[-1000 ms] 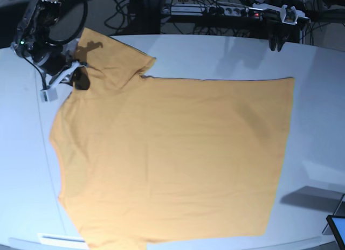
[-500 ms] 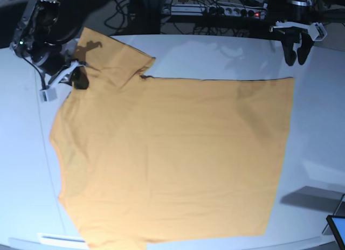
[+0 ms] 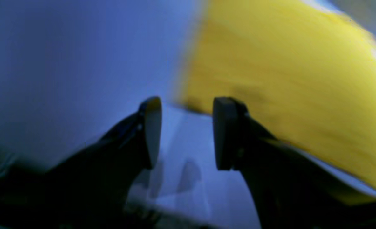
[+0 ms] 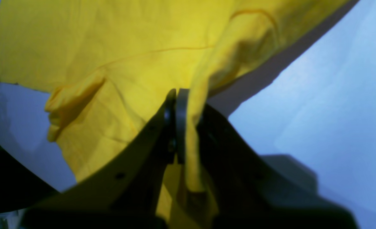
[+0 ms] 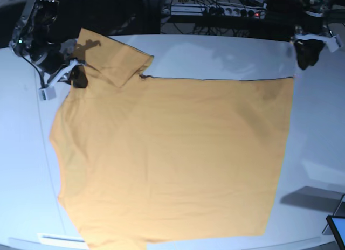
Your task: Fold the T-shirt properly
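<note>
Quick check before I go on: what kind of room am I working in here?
Likely a robotics lab bench, not a home. A wide white table carries the T-shirt, a power strip and tangled cables run along its back edge, and a screen corner shows.

Dim bluish light; left wrist view motion-blurred (perhaps mid-swing); hard shadows.

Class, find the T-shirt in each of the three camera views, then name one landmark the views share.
Base: the T-shirt lies spread across the middle of the picture.
Left wrist: a blurred edge of it fills the upper right.
Right wrist: it fills the upper left, and the right gripper pinches a fold.
Shared landmark: the white table.
</note>
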You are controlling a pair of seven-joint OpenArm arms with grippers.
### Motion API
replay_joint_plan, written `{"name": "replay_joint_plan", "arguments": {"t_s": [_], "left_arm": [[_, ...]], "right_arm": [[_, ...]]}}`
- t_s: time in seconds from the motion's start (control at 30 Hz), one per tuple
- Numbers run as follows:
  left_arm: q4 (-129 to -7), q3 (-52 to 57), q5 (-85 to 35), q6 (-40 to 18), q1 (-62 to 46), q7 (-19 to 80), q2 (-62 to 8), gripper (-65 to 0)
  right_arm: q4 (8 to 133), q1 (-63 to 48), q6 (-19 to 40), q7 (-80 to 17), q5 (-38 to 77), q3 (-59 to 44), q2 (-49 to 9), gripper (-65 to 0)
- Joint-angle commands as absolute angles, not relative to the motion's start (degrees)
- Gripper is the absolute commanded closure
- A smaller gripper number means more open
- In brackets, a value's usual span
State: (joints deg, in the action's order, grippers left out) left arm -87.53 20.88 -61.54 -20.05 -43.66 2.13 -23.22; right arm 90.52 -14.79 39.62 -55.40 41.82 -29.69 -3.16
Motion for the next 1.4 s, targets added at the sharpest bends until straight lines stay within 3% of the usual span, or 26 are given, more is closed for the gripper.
{"name": "replay_joint_plan", "arguments": {"t_s": [0.0,0.17,0.37,0.5,1.1,1.37], "left_arm": [[-88.0,23.3,-62.1,-21.4,-43.6,3.3,-23.5,-26.4],[-86.3,30.4,-62.0,-21.7,-41.0,15.1,-22.1,-26.5],[-83.6,31.8,-62.0,-28.4,-37.1,21.7,-22.0,-26.5],[-81.8,33.1,-62.0,-31.4,-35.1,23.0,-21.9,-26.5],[-74.4,34.3,-61.9,-31.3,-27.3,27.4,-23.3,-26.5],[-74.3,26.9,-61.9,-31.3,-25.4,27.4,-24.0,-26.5]], "right_arm": [[91.4,-14.7,40.0,-54.8,42.6,-29.8,-3.7,-0.3],[91.4,-14.7,40.0,-54.8,42.6,-29.8,-3.7,-0.3],[91.4,-14.7,40.0,-54.8,42.6,-29.8,-3.7,-0.3],[91.4,-14.7,40.0,-54.8,42.6,-29.8,-3.7,-0.3],[91.4,-14.8,40.0,-54.8,42.5,-29.8,-3.7,-0.3],[91.4,-14.8,40.0,-54.8,42.5,-29.8,-3.7,-0.3]]}}
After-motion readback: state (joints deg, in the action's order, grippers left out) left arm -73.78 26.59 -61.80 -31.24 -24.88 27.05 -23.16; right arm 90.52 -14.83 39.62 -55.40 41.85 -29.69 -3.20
